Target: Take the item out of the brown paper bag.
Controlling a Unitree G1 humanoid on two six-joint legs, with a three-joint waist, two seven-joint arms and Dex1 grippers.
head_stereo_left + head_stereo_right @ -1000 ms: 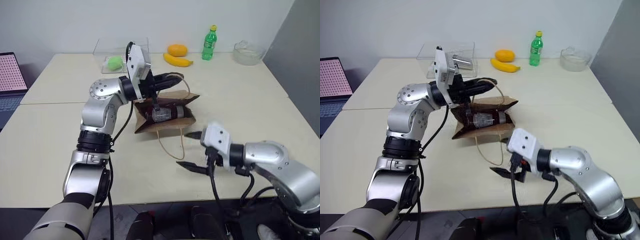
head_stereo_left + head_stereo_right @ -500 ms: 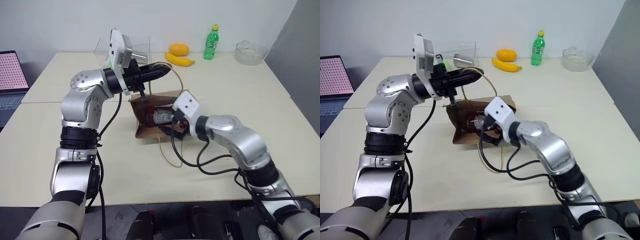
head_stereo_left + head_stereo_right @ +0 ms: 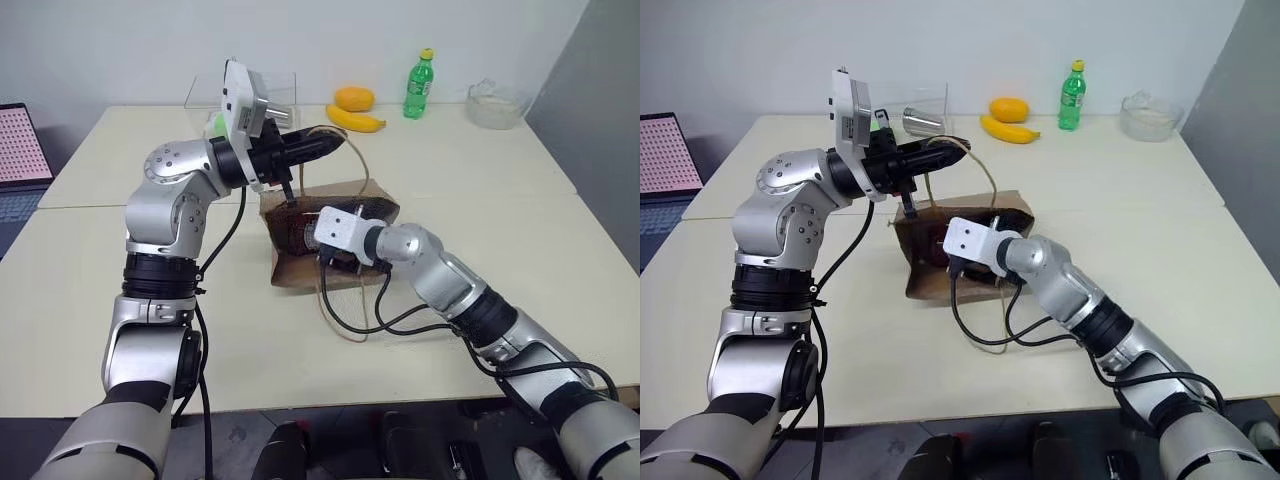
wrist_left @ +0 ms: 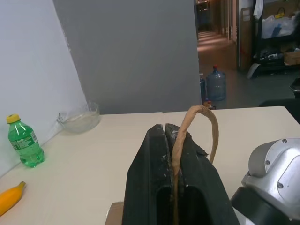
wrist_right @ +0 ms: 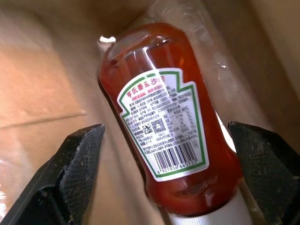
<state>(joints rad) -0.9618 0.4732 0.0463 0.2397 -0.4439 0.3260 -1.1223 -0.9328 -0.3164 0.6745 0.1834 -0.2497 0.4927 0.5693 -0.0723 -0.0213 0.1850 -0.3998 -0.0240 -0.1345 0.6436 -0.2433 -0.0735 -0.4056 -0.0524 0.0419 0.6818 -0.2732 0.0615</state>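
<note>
The brown paper bag (image 3: 290, 272) stands upright at the middle of the table, mouth facing up. My left gripper (image 3: 335, 143) hovers above it, shut on one thin tan loop handle (image 4: 206, 117) and holding it up. My right gripper (image 5: 165, 127) is pushed into the bag's mouth, open. Its two black fingers (image 5: 77, 164) stand on either side of the item (image 5: 140, 61), a red bottle with a white label and white cap, without touching it. The bottle lies on the bag's bottom.
The bag's other handle (image 3: 345, 312) trails loose on the table toward me. At the far edge stand a green bottle (image 3: 418, 85), a banana (image 3: 356, 121), an orange fruit (image 3: 354, 98), a glass bowl (image 3: 495, 105), a silver can (image 3: 925, 122) and a clear box (image 3: 240, 92). A laptop (image 3: 12, 150) sits far left.
My right gripper has swung from the table's near side forward and left into the bag's mouth, staying open. The left gripper keeps its hold on the handle, barely moved.
</note>
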